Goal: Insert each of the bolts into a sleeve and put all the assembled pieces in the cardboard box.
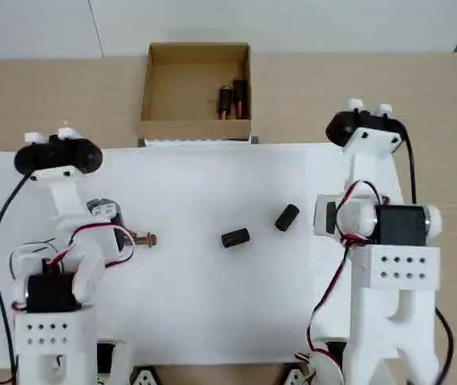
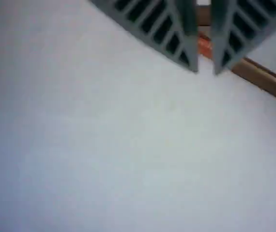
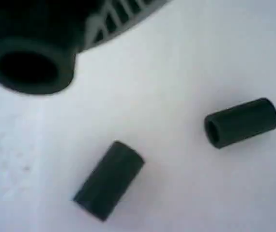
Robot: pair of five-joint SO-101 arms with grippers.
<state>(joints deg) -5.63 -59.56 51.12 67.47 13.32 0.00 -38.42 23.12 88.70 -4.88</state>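
Observation:
My left gripper (image 1: 130, 238) sits low over the left part of the white sheet, nearly shut but empty, near a copper bolt (image 1: 145, 239) that sticks out toward the middle. The left wrist view shows its grey fingers (image 2: 176, 34) close together with the orange bolt (image 2: 204, 47) beyond them. My right gripper (image 1: 325, 215) hangs at the sheet's right side, shut on a black sleeve (image 3: 29, 65) with its bore facing the camera. Two more black sleeves lie on the sheet, one near the middle (image 1: 235, 237) (image 3: 241, 121) and one to its right (image 1: 286, 217) (image 3: 110, 180). The cardboard box (image 1: 158, 88) holds two assembled pieces (image 1: 232, 100).
The white sheet (image 1: 212, 313) covers most of the wooden table (image 1: 52, 96). The box stands just past the sheet's far edge, at the centre. Both arm bases and their cables stand at the near corners.

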